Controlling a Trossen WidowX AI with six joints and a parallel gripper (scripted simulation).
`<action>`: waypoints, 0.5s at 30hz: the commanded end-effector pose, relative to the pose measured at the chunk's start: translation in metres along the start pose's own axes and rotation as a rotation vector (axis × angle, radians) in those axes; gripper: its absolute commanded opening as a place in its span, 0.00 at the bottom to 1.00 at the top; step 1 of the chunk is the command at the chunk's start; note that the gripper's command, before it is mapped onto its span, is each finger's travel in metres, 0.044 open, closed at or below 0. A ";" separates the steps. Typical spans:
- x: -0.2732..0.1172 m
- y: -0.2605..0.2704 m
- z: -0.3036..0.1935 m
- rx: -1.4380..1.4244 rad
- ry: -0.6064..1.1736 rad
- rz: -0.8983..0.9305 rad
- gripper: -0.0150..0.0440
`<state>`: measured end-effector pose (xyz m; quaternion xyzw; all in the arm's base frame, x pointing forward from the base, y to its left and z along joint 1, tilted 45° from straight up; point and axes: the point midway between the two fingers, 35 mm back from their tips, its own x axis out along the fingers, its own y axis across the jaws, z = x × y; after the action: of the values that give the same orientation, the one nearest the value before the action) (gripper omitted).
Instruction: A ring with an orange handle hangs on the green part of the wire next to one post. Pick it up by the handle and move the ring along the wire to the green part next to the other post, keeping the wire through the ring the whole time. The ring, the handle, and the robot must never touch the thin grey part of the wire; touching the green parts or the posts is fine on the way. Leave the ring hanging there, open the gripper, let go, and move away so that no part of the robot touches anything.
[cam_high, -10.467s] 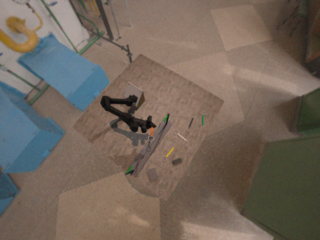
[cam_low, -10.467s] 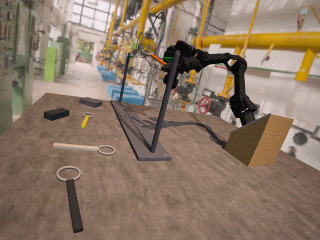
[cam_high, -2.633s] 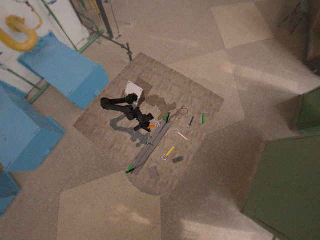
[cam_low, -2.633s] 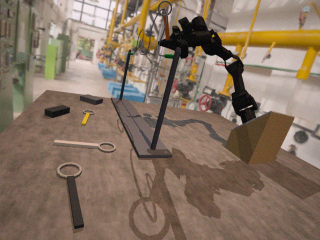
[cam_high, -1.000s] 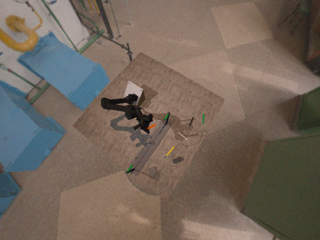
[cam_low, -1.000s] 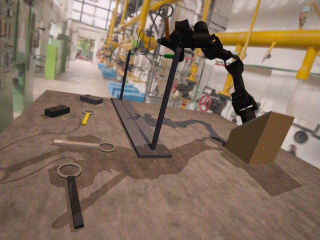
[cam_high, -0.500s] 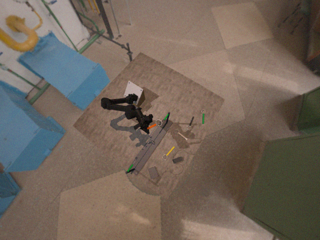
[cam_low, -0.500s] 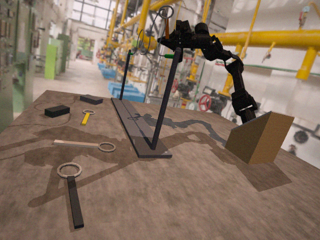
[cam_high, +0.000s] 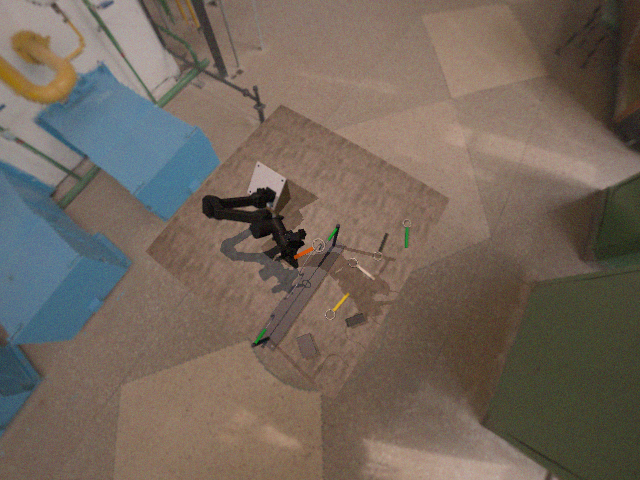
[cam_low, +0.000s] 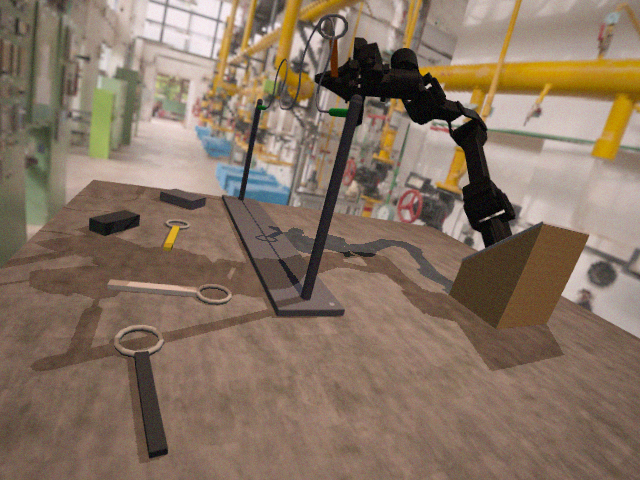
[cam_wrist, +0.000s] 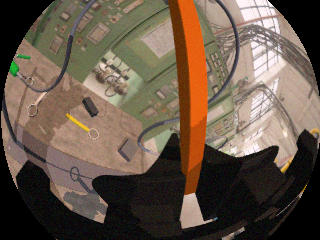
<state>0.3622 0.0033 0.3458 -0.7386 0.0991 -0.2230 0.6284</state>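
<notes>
My gripper (cam_high: 295, 257) (cam_low: 333, 78) is shut on the orange handle (cam_high: 303, 253) (cam_low: 334, 57) (cam_wrist: 196, 75), near its lower end. The handle points up to the grey ring (cam_low: 346, 26), which is high on the wire's tall arch beyond the near green part. The wire seems to pass inside the ring; whether they touch cannot be told. The thin grey wire (cam_wrist: 69, 50) curves down on both sides of the handle in the wrist view. One green part (cam_high: 332, 234) (cam_low: 338, 112) is at the near post (cam_low: 333, 191), the other (cam_high: 260, 336) (cam_low: 262, 107) at the far post (cam_low: 250, 149).
Loose rings with a yellow handle (cam_high: 341, 302) (cam_low: 172, 237), a pale handle (cam_high: 364, 270) (cam_low: 149, 287), a dark handle (cam_high: 383, 241) (cam_low: 149, 403) and a green handle (cam_high: 406, 236) lie on the table. Two dark blocks (cam_low: 114, 222) and a wedge-shaped box (cam_low: 537, 279) stand there too.
</notes>
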 end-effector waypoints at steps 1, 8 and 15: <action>-0.001 0.003 0.001 -0.034 -0.008 -0.007 0.00; 0.000 0.001 0.001 -0.078 -0.014 -0.031 0.00; 0.000 -0.001 0.001 -0.123 -0.020 -0.056 0.00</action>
<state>0.3621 0.0042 0.3499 -0.7707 0.0868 -0.2294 0.5880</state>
